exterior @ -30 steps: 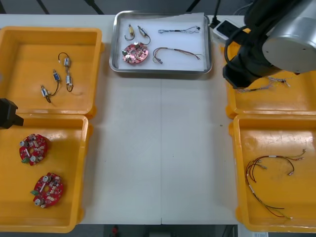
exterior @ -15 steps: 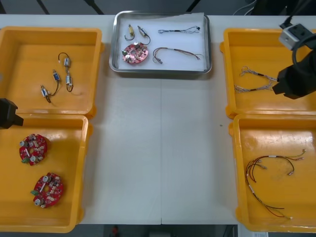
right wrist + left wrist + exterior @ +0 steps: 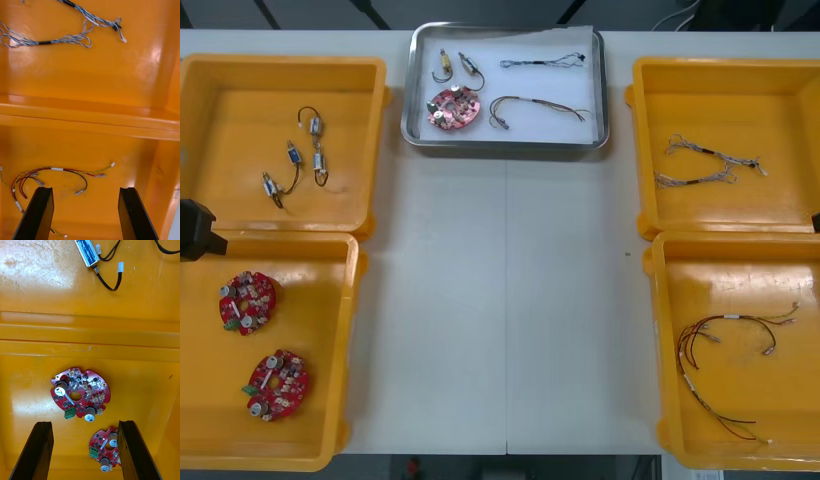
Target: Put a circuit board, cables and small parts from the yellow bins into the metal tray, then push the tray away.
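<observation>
Now the metal tray (image 3: 506, 146) sits unobstructed at the table's far edge. My right gripper (image 3: 85, 193) has pulled back over its yellow bins (image 3: 90, 116), spread and empty; left gripper (image 3: 85, 427) idle, spread. Inside: circuit board (image 3: 454, 107), cables (image 3: 540, 107), small metal parts (image 3: 457, 66). Finished, I judge.

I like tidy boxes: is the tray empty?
Filled: the tray holds a red board, a blue-white cable, a red-yellow cable and two small metal parts.
</observation>
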`<state>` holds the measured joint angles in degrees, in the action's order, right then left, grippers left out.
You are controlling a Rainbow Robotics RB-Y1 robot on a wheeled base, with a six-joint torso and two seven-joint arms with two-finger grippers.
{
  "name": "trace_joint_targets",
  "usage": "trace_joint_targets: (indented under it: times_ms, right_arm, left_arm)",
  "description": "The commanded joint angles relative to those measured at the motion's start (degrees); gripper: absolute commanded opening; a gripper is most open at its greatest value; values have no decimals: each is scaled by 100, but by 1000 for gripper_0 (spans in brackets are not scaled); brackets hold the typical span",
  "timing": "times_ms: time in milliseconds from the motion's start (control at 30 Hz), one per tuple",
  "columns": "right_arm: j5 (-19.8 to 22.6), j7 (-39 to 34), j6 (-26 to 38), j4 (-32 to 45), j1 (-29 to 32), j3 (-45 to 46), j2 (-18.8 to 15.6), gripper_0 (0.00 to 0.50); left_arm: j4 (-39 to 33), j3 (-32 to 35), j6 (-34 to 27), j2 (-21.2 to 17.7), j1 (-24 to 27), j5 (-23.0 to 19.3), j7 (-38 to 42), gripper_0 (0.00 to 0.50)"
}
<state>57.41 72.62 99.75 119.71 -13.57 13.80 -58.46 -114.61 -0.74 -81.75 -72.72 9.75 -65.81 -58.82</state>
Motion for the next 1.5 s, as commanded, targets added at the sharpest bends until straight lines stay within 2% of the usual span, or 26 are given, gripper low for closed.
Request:
trace_joint_targets:
  times_ms: [33, 200, 333, 800, 1000, 1167, 1500]
  right_arm:
    - [60, -266, 36, 122, 364, 317, -236, 500]
    - [104, -793, 159, 122, 470, 326, -227, 500]
    - [121, -899, 220, 61, 470, 334, -148, 500]
    - [77, -960, 194, -203, 470, 334, 362, 500]
    - [60, -907, 238, -203, 470, 326, 441, 500]
    - [-160, -855, 291, -194, 470, 255, 511, 500]
    - [-160, -855, 291, -194, 470, 255, 511, 500]
  left_arm:
    - [-97, 3, 36, -277, -96, 51, -200, 500]
    - [-97, 3, 36, -277, -96, 51, -200, 500]
    - [-97, 3, 36, -277, -96, 51, -200, 500]
    - [-97, 3, 36, -277, -96, 51, -200, 500]
    - [-97, 3, 36, -277, -96, 51, -200, 500]
    - [-97, 3, 36, -277, -96, 51, -200, 500]
    - [-97, 3, 36, -277, -96, 51, -200, 500]
